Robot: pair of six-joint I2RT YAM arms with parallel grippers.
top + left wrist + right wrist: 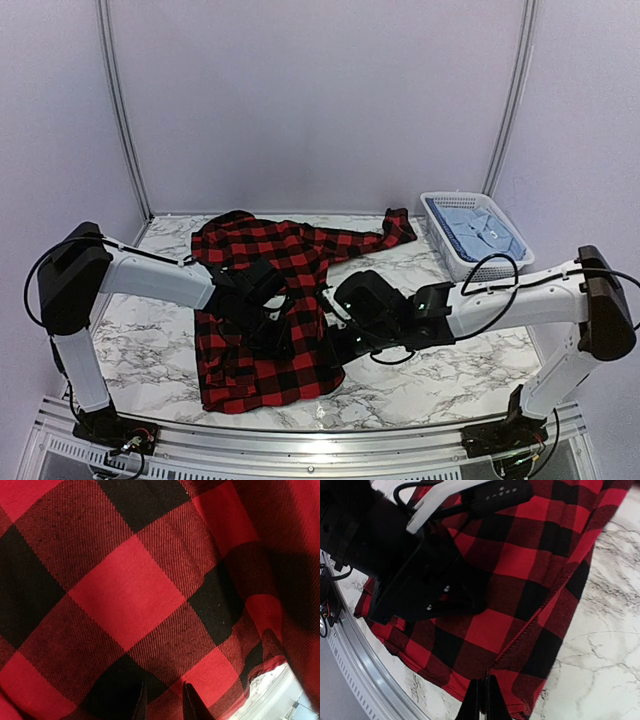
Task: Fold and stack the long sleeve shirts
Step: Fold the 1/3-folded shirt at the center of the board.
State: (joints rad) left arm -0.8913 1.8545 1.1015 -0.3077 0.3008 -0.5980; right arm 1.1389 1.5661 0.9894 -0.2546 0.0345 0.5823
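Sitting closed at shirt [520, 575] hem: right tool [482, 700]; marble [610, 655] beyond.

We could read no text, label, brand or number in any view. A row of tiny pale marks stood on the black housing of the left arm [490, 495], above the red-and-black buffalo-check cloth shirt [520, 560], too small to make out.

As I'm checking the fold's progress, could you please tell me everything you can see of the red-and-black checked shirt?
The red-and-black checked shirt is soft woven cloth in bold buffalo check. It lies rumpled on the marble table, with one sleeve stretched toward the white basket. The left gripper is down on its middle, and the right gripper, shut, sits at its seamed edge.
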